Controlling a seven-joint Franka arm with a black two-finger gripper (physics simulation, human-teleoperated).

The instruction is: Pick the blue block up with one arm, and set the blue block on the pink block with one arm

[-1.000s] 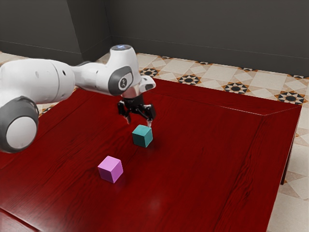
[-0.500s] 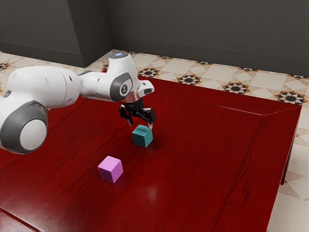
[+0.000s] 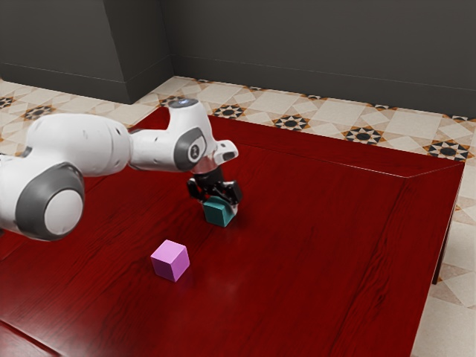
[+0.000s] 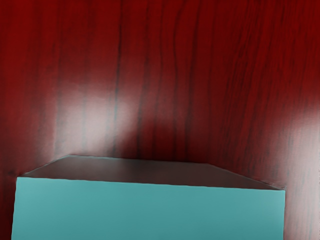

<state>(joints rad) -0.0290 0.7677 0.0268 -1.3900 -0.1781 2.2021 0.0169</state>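
Now over the blue block, fingers apart on either side

Right, your blue block (image 3: 218, 214) sits flat on the red wooden table (image 3: 335, 238), a little toward the exterior view's left of the tabletop's middle. It looks more teal than blue. In the wrist view its top face (image 4: 150, 210) spreads broad and blurred just under the hand, with a dark shadow on the wood grain along its far edge and a pale gleam on the table beyond that.

Your gripper (image 3: 216, 197) is low over that block. Its black fingers (image 3: 235, 195) stand spread about as wide as the block or slightly wider, one to each side of its upper part. From the exterior view they straddle it rather than clamp it, so you have hold of nothing; the block rests on the table with its base on the wood.

The pink block (image 3: 170, 260) lies nearer the camera and toward the exterior view's left of the blue one. The two are near each other but clearly apart, with bare table between them. The pink one's top face is bare.

The white arm (image 3: 97, 149) comes in from the exterior view's left, its forearm nearly level above the table and the wrist bent down to the block. Past the table's far edge you see patterned floor tiles (image 3: 357, 119) and a dark grey wall (image 3: 335, 37).
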